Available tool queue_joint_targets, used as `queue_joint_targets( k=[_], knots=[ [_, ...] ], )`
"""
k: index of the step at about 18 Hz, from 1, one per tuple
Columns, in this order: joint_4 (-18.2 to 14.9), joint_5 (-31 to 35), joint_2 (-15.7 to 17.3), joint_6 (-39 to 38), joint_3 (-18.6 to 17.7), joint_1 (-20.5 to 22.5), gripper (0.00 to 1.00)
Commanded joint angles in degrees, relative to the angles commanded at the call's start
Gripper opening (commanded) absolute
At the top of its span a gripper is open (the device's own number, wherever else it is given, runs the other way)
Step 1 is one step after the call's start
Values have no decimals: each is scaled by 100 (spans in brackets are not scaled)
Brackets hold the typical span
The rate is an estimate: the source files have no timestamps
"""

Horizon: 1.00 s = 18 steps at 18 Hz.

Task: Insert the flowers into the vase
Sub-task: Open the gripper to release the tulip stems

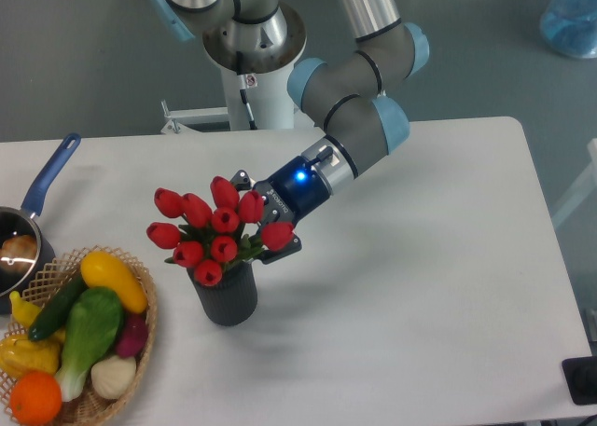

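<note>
The flowers [216, 228], a bunch of red tulip heads with green stems, stand with their stems down in the mouth of the dark ribbed vase [227, 297] on the white table. They lean a little to the left. My gripper [264, 217] comes in from the upper right and is partly open at the flowers just above the vase rim. Its fingertips are mostly hidden behind the tulip heads; only the black finger links show above and below the bunch.
A wicker basket [146, 325] of colourful vegetables sits just left of the vase. A blue-handled saucepan [48, 177] is at the far left edge. The arm's base [252, 44] stands behind. A black object [580, 379] lies at the bottom right corner.
</note>
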Motion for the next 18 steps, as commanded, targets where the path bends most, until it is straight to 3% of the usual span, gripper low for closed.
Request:
queue_joint_targets(
  k=[11, 16, 18],
  knots=[
    [9, 0, -9, 9, 0, 0, 69],
    [0, 0, -9, 246, 0, 53, 98],
    [0, 0, -9, 229, 0, 61, 100]
  ],
)
